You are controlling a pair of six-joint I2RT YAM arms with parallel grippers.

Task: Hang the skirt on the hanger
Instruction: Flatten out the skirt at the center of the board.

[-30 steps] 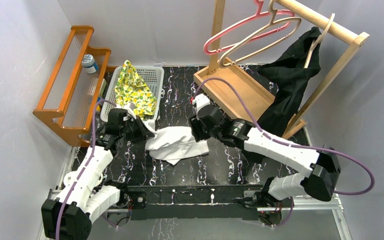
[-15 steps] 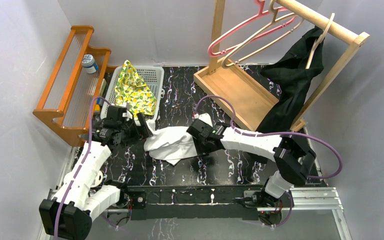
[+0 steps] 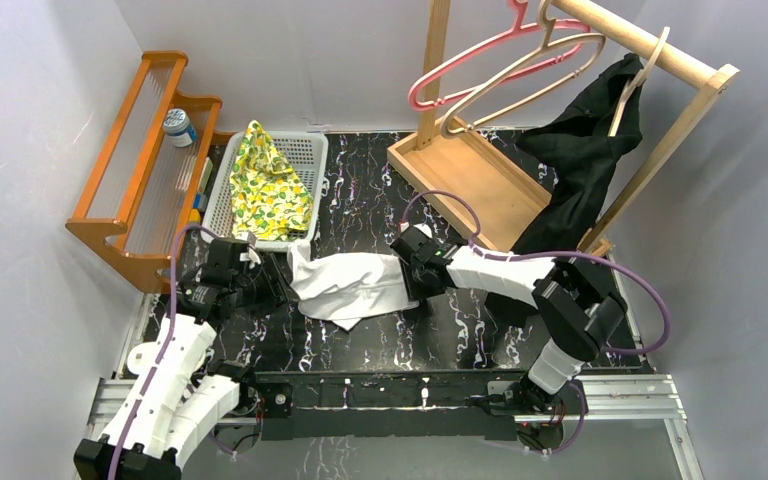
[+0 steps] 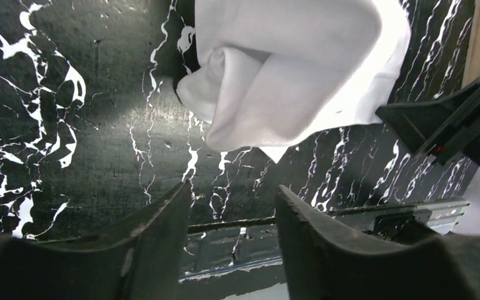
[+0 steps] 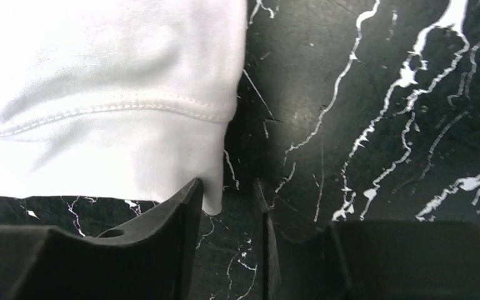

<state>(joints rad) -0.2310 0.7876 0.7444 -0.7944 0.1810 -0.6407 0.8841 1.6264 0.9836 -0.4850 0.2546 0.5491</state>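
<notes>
White skirt (image 3: 345, 285) lies crumpled mid-table (image 3: 360, 190), well apart from the rack (image 3: 480, 185) and its hangers (image 3: 500, 60) at upper right. Left gripper (image 4: 232, 187) is spread and empty, just short of the skirt's fold. Right gripper (image 5: 228, 184) has its jaws apart with the hem corner at its mouth, not pinched. Risk: closing here catches one thin edge or nothing, so the cloth slips on the lift.

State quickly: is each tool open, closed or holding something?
Left tool: open, empty, short of the skirt.
Right tool: open at the skirt's edge, gripping nothing.
</notes>
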